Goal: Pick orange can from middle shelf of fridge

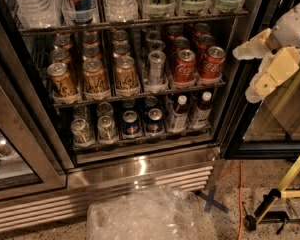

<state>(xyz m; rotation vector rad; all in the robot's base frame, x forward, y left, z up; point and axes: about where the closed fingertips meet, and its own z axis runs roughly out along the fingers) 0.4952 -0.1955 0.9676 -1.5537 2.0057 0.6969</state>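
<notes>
Orange-gold aluminium, silver top, dark script: the orange can (125, 74) I'd pick stands upright in the front row of the middle shelf (190, 88), one of several alike, just left of a slim silver can (156, 69) and the red Coca-Cola cans (184, 66). By my reckoning nothing is done yet. My gripper (246, 74) hangs outside the fridge (140, 166), well to the right, spread and empty; reach, grasp and lift all remain.

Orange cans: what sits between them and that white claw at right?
Camera view, rightward from the orange can: slim silver can, red Coca-Cola cans, fridge side post, then the open gripper outside.
</notes>
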